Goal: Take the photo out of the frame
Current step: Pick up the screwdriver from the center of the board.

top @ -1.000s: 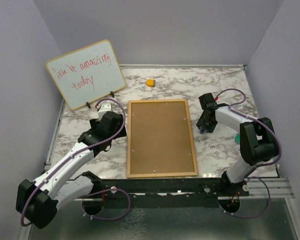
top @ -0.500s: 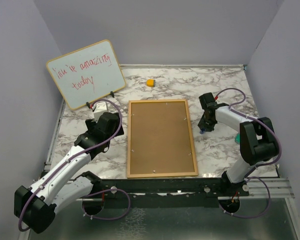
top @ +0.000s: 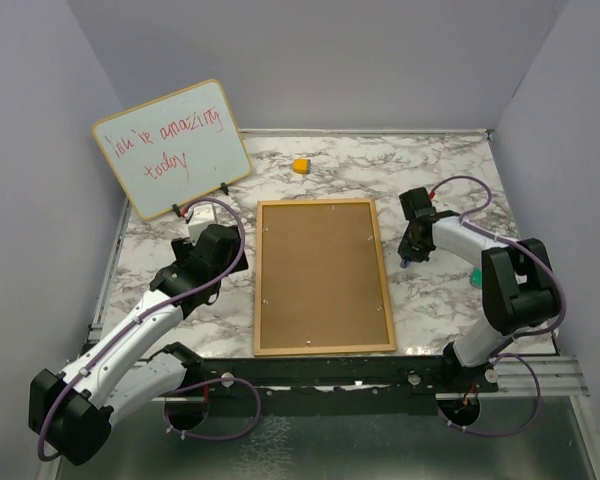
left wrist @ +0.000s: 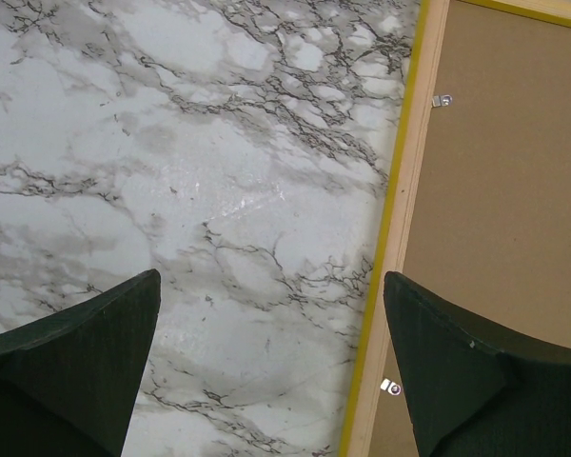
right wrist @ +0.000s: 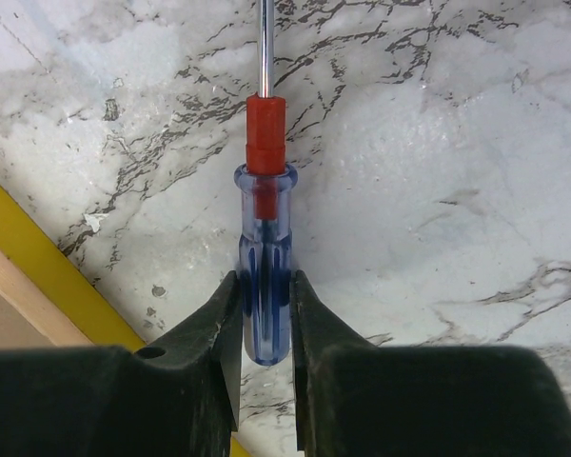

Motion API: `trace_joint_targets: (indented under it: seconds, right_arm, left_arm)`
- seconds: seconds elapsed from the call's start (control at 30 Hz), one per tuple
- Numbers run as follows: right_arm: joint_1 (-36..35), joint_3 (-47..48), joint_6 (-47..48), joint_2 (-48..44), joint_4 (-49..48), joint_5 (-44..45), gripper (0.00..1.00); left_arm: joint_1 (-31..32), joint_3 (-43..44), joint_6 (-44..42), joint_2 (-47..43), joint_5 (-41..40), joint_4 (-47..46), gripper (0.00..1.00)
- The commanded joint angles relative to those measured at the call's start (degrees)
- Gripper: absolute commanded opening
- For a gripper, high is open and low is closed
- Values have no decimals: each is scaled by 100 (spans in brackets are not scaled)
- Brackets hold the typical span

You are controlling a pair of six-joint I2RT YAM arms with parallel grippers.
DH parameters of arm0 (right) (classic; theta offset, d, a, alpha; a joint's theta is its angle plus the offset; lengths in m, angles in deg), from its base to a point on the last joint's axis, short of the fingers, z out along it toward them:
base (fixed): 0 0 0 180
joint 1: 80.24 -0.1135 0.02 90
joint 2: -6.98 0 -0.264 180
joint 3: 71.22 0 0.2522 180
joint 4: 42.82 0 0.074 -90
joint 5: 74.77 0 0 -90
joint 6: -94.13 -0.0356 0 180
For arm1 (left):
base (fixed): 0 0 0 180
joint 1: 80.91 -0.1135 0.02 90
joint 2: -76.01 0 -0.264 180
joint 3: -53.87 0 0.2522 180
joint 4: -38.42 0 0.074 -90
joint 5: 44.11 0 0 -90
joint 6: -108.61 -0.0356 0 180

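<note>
Off the frame's [top: 324,276] right edge (marble [right wrist: 438,143] between), right jaws clamp a screwdriver [right wrist: 264,286].

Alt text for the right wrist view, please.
Right gripper pinches the blue handle of a screwdriver lying on the marble table, red collar and steel shaft pointing away. The frame shows its yellow edge across the lower-left corner.

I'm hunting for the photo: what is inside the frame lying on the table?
The frame lies back up: only its brown back board and small clips show. Anything beneath that board, the photo included, is covered and cannot be seen.
</note>
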Motion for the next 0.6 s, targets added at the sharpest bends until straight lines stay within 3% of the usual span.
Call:
trace_joint_targets:
  seconds: [0.0, 0.3, 0.43, 0.57]
  right_arm:
    - [26, -361, 201, -74, -43, -30, 0]
    - [23, -122, 855, -1011, 257, -360, 0]
    - [26, -345, 1250, -1952, -173, -1419, 0]
    - [14, -733, 1650, -2861, -913, -3361, 1]
  left_arm:
    - [2, 120, 39, 41, -109, 84, 99]
    - [2, 79, 96, 11, 28, 60, 99]
    - [2, 80, 67, 48, 202, 49, 99]
    - [3, 18, 140, -1, 430, 1, 99]
